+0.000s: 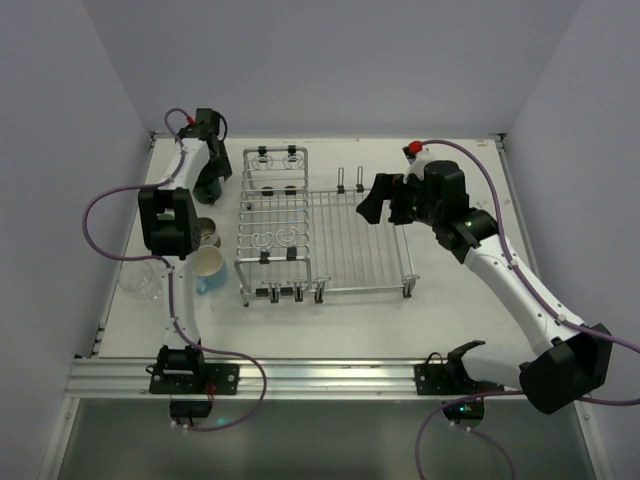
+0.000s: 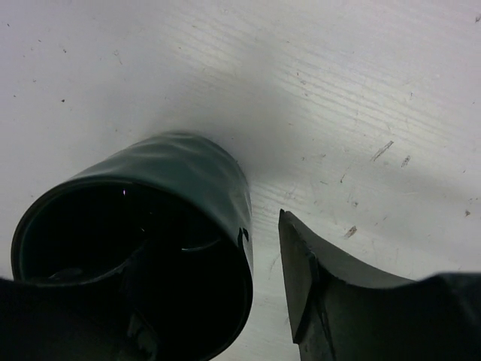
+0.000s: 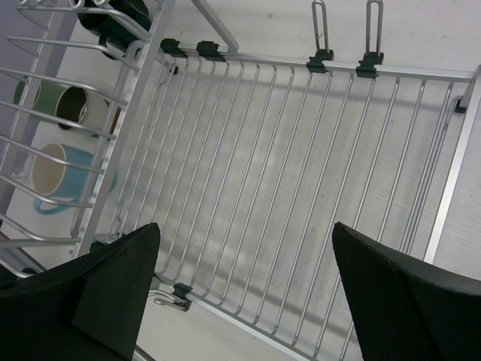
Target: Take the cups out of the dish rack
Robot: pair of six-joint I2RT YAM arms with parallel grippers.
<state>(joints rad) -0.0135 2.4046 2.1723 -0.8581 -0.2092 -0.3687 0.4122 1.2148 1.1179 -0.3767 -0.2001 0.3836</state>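
The silver dish rack (image 1: 345,235) stands mid-table and I see no cup in it. The dark teal cup (image 2: 173,173) stands on the table at the far left. My left gripper (image 1: 210,188) straddles its wall, one finger inside and the other finger (image 2: 319,286) outside with a gap; it is open. The light-blue mug (image 1: 208,268), the clear glass (image 1: 143,280), the brown cream-lined cup (image 3: 79,109) and the pale green cup (image 3: 34,90) stand on the table left of the rack. My right gripper (image 3: 244,233) hangs open and empty over the rack's flat grid (image 3: 301,150).
The rack's raised section with cup loops (image 1: 275,215) lies between the flat grid and the cups. The left arm's dark link (image 1: 165,222) hangs over the cups at the left. White walls close the table at the back and both sides.
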